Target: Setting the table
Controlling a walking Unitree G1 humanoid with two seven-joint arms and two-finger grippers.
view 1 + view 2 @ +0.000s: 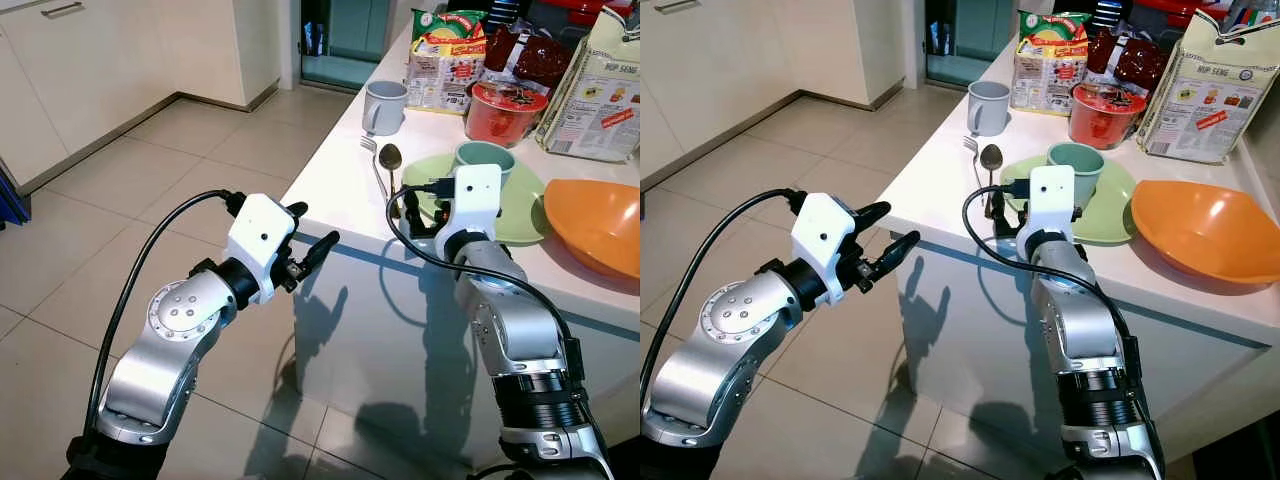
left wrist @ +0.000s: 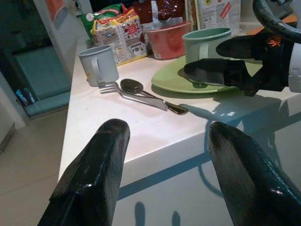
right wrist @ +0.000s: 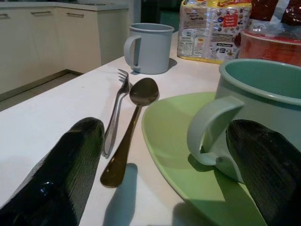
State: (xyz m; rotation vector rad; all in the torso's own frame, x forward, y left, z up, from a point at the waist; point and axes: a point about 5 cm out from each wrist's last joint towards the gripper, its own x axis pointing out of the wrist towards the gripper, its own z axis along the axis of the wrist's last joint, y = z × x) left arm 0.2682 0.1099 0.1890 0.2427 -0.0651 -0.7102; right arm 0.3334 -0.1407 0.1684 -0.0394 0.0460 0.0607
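I noted the round pale-green plate [image 1: 520, 215] on the white table [image 1: 330, 180], green mug [image 1: 1077, 165] on it, metal fork [image 3: 115, 115] and spoon [image 3: 129, 129] beside. Right gripper [image 3: 164, 155] and left gripper [image 2: 164, 155] were spread and empty. Orange bowl [image 1: 1200, 235] looked unplaced.

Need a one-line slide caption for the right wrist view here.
Open right gripper at the table edge, green mug on green plate ahead, spoon and fork alongside.

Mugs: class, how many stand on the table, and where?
2. A grey mug stands beyond the fork; a green mug stands on the green plate. Packets behind may hide more.
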